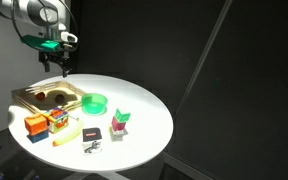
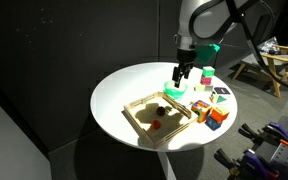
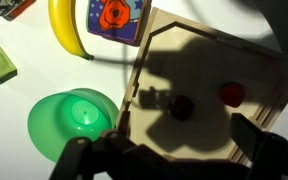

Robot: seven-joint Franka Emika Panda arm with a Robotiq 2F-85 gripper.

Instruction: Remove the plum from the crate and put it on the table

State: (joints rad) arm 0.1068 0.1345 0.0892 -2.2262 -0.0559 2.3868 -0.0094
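The plum [image 3: 181,107] is a small dark maroon ball lying in the light wooden crate [image 3: 254,60], in my gripper's shadow. It also shows in both exterior views [image 1: 47,97] [image 2: 161,110]. A brighter red fruit [image 3: 231,94] lies close by in the same crate [image 1: 29,95] [image 2: 144,103]. My gripper [image 3: 169,150] is open and empty. It hangs well above the crate's edge near the green bowl [image 1: 62,62] [image 2: 184,75]. The round white table [image 1: 144,100] [image 2: 114,95] holds everything.
A green bowl [image 3: 72,120] [image 1: 94,102] stands beside the crate. A banana [image 3: 66,28] [image 1: 67,133], an orange box [image 1: 34,125], a colourful cube [image 1: 56,119] and pink and green blocks [image 1: 121,122] lie near the table's front.
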